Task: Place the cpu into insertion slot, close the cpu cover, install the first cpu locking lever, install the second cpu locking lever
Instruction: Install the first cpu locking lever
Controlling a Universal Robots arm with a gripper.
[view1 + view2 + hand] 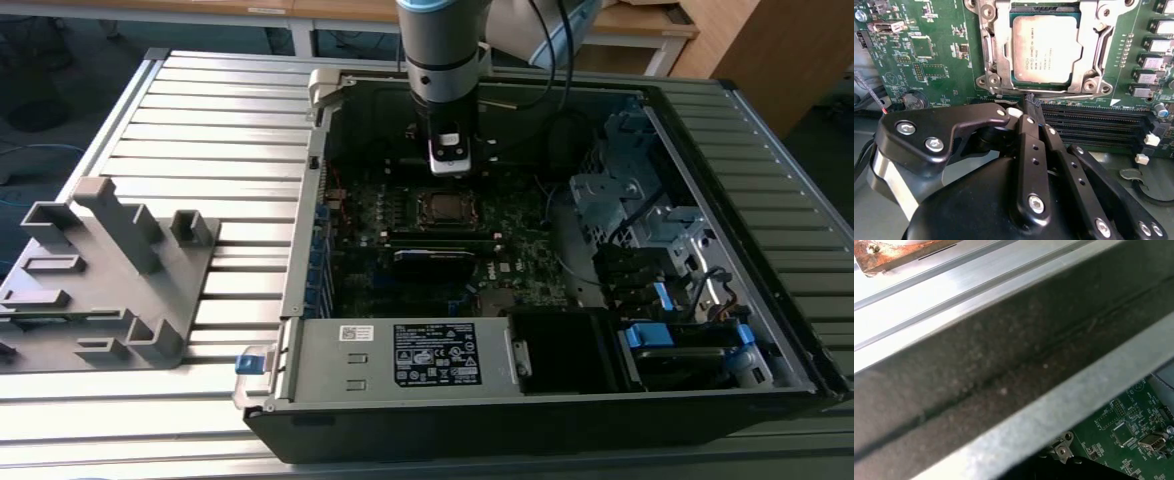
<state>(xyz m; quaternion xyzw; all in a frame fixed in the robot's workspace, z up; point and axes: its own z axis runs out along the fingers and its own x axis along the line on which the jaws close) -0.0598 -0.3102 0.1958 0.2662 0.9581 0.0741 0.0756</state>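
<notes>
Slatted tabletop (200,100) is occupied by an open computer case (400,420); the cpu (1043,47) is seated, the gripper (1034,112) closed empty nearby. Memory slots (1089,125) could be scraped if aim drifts.

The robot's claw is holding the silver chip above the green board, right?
No. In the second wrist view the cpu sits on the green board, framed by the cpu cover; the gripper holds no chip.

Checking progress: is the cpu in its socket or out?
In: the cpu sits seated and flat, with the cpu cover lying down around its edges.
</notes>
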